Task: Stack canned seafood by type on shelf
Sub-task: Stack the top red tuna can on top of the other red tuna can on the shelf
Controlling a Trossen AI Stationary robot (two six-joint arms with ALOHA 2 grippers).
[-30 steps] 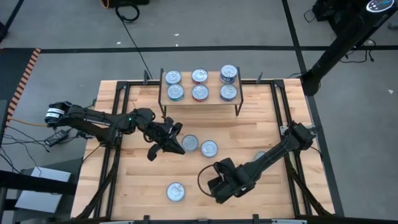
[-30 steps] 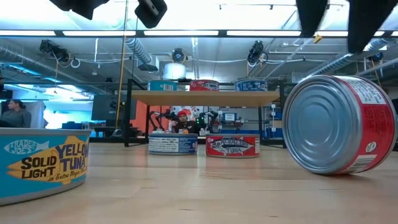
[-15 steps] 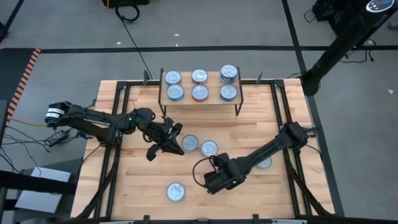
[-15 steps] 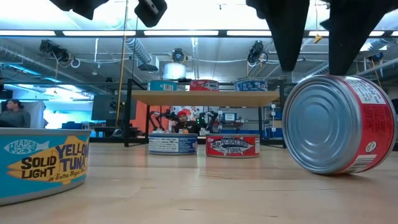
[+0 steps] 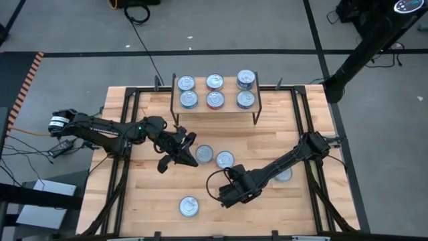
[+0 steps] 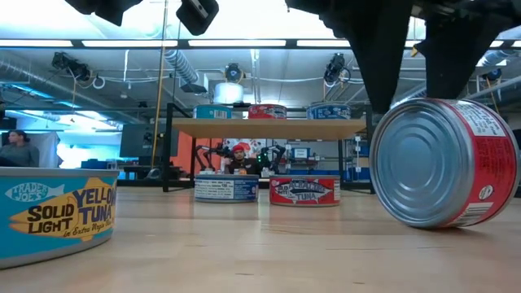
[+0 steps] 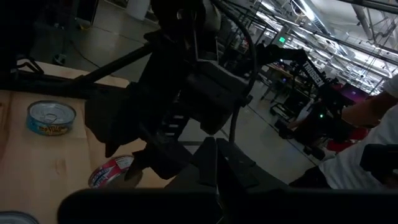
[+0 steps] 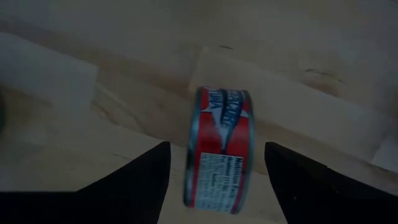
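Observation:
A red-labelled tin (image 6: 444, 163) stands on its rim on the table, silver end toward the near edge. My right gripper (image 8: 217, 146) hangs open above it, one finger on either side, touching nothing. It hides this tin in the high view (image 5: 231, 193). The shelf (image 5: 215, 110) carries seven tins in two rows, two of them stacked at the back right. Loose tins rest flat on the table: a dark-blue one (image 5: 204, 154), a red one (image 5: 225, 159), a blue one (image 5: 189, 206) and one (image 5: 285, 174) beside the right arm. My left gripper (image 5: 189, 150) waits shut, left of the dark-blue tin.
The shelf's black legs (image 6: 168, 159) stand at the table's far side. Black frame rails (image 5: 127, 134) run along the left and right edges. The blue tuna tin (image 6: 53, 213) sits close to the near edge. Bare wood lies between the near tins.
My right gripper has moved toward the table's left and slightly toward the far edge. It has come down over the red tin standing on its rim, so its open fingers now straddle the tin. The tins have not moved.

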